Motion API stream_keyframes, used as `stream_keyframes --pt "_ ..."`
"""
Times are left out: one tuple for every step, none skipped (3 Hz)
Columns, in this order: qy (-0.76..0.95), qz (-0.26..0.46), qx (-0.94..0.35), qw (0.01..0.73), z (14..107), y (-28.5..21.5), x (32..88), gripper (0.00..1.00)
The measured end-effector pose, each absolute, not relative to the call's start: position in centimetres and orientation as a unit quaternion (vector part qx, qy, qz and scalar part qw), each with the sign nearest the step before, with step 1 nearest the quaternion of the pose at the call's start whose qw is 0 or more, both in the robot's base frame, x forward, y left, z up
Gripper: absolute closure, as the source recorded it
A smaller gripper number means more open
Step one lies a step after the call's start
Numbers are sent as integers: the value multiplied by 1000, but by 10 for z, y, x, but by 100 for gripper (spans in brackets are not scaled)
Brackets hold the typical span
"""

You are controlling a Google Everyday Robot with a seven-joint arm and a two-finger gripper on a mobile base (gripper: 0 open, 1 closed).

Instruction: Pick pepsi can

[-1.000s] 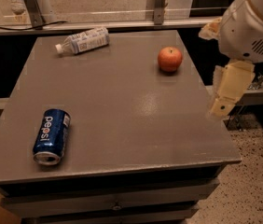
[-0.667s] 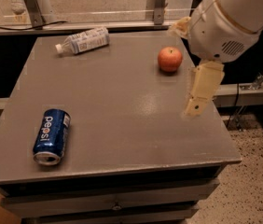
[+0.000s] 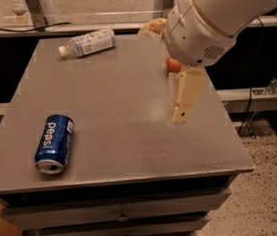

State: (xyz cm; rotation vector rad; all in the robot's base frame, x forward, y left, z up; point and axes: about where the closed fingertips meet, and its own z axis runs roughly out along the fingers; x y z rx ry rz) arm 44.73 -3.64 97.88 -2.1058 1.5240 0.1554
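The pepsi can (image 3: 55, 142) is dark blue with white lettering. It lies on its side near the front left of the grey table (image 3: 119, 112), with a silver end facing the front edge. My gripper (image 3: 163, 73) hangs above the right half of the table, well to the right of the can and apart from it. Its two cream fingers (image 3: 185, 95) are spread apart with nothing between them. The white arm housing (image 3: 212, 18) fills the upper right of the view.
A clear plastic bottle (image 3: 87, 42) with a white label lies on its side at the table's back left. A red apple (image 3: 173, 65) sits at the back right, mostly hidden behind my gripper. The floor drops away to the right of the table.
My arm and gripper have swung left, from past the table's right edge to over its right half, now covering most of the apple. The can and the bottle have not moved.
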Motion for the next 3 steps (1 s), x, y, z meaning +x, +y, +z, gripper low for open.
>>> stream_keyframes --pt "513 78 -819 246 970 -13 451 0" --pt "444 108 -863 215 947 19 453 0" --pt "370 133 -900 187 922 49 451 0"
